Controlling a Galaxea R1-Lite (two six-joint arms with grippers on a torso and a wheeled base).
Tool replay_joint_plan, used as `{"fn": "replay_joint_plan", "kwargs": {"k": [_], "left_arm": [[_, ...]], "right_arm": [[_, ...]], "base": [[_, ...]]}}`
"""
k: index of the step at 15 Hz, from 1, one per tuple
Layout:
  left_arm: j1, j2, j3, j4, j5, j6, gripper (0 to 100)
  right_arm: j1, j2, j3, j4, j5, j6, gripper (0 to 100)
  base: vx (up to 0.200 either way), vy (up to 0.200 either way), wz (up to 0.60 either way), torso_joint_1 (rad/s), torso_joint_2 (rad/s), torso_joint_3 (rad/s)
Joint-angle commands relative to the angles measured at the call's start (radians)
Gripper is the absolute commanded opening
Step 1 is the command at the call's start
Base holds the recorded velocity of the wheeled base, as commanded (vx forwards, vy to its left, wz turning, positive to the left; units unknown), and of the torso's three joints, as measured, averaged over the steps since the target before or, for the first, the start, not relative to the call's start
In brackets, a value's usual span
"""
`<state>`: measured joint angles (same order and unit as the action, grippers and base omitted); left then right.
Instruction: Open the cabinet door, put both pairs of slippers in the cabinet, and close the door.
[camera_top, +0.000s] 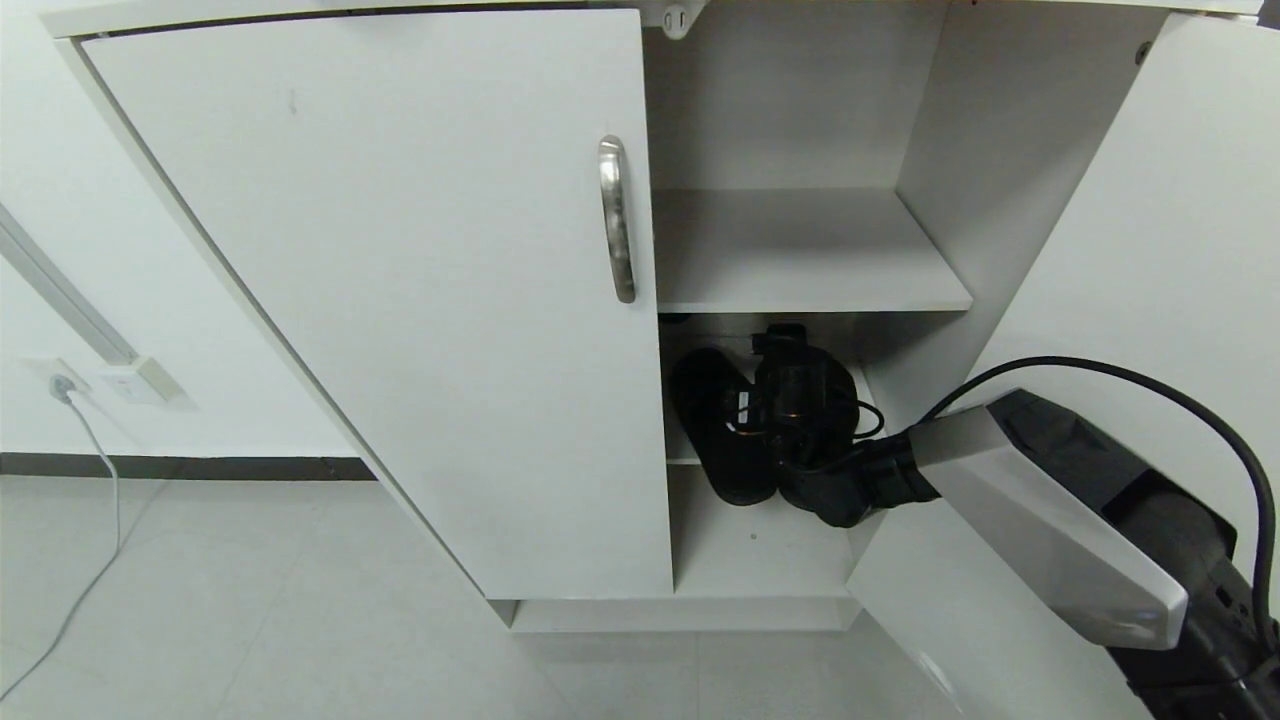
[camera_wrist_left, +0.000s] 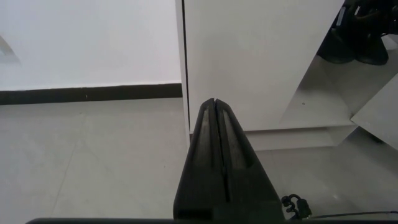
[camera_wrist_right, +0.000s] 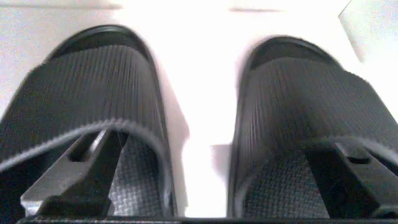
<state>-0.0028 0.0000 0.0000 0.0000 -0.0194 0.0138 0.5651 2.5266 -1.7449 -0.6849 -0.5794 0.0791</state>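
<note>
Inside the cabinet (camera_top: 985, 150), on the level below the top shelf (camera_top: 800, 250), the right claw (camera_wrist_right: 214, 152) is among a pair of black slippers (camera_wrist_right: 93, 81).
Its fingers (camera_wrist_right: 74, 168) are spread wide, one tucked under each slipper's strap. The right door (camera_top: 1150, 250) stands open and the left door (camera_top: 400, 280) is closed. The left claw (camera_wrist_left: 214, 124) hangs above the floor (camera_wrist_left: 93, 155) near the cabinet's base, pressed together and empty.

Bright even light, shadow under upper shelf (camera_top: 800, 250), glare between slippers (camera_wrist_right: 87, 93), bowed edges
</note>
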Motion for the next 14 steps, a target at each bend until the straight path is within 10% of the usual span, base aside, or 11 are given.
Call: {"fn": "replay_joint_plan", "kwargs": {"k": [1, 5, 14], "left_arm": [[0.000, 0.002, 0.000, 0.000, -0.001, 0.000, 0], [0.000, 0.002, 0.000, 0.000, 0.001, 0.000, 0], [0.000, 0.002, 0.000, 0.000, -0.001, 0.000, 0]], "right_arm": [[0.012, -0.025, 0.036, -0.010, 0.000, 0.001, 100], [0.035, -0.083, 0.143, -0.053, -0.007, 0.001, 100], [0.174, -0.394, 0.844, -0.444, -0.017, -0.001, 100]], "base": [[0.000, 0.000, 0.00, 0.000, 0.00, 0.000], [0.000, 0.000, 0.00, 0.000, 0.00, 0.000], [0.000, 0.000, 0.00, 0.000, 0.00, 0.000]]}}
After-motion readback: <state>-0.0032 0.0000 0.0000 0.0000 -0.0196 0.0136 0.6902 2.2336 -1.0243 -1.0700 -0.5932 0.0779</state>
